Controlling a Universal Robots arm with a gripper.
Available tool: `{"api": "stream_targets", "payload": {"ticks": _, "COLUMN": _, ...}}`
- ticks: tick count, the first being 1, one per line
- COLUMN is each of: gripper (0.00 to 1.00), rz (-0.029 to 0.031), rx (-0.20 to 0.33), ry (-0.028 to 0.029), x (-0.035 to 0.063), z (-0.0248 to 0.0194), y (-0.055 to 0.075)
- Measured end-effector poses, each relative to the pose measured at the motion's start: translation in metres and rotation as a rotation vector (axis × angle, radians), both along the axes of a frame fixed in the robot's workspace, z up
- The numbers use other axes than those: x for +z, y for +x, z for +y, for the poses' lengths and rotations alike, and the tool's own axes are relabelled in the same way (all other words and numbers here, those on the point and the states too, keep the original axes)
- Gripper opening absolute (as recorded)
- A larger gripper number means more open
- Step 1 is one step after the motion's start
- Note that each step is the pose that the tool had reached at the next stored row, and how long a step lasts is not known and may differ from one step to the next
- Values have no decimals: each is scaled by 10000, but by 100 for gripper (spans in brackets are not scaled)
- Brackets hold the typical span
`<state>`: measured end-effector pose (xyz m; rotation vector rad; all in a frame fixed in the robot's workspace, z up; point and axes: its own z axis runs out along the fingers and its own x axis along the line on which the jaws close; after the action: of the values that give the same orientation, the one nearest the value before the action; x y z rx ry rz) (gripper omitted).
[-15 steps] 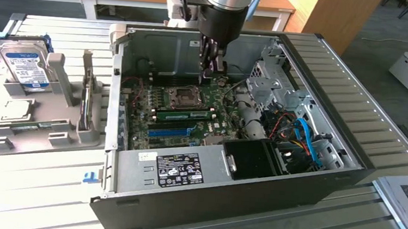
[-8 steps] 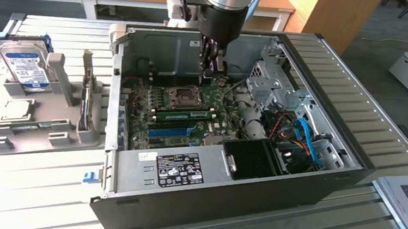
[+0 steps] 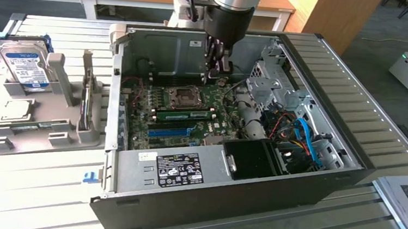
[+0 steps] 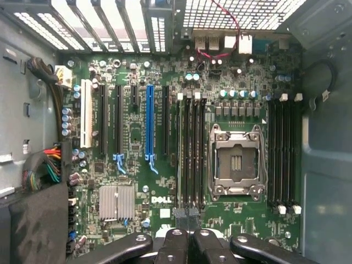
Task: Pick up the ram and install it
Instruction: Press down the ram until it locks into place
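exterior view has the open computer case [image 3: 255, 200] on the table [image 3: 38, 189], motherboard [image 3: 188, 125] inside. the end effector [image 3: 220, 67], closed and empty, hangs at upper centre. the green ram [image 3: 182, 113] sits in a slot just below the processor socket [image 3: 185, 96].

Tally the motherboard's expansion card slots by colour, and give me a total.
Black slots: 4
Blue slot: 1
White slot: 1
Total: 6
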<state>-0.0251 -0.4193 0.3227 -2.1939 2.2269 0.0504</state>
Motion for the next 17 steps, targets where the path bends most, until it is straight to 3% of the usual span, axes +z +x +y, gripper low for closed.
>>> {"api": "stream_targets", "payload": {"ticks": 17, "gripper": 10, "rz": 0, "rx": 9, "ry": 1, "x": 0, "z": -6, "y": 168}}
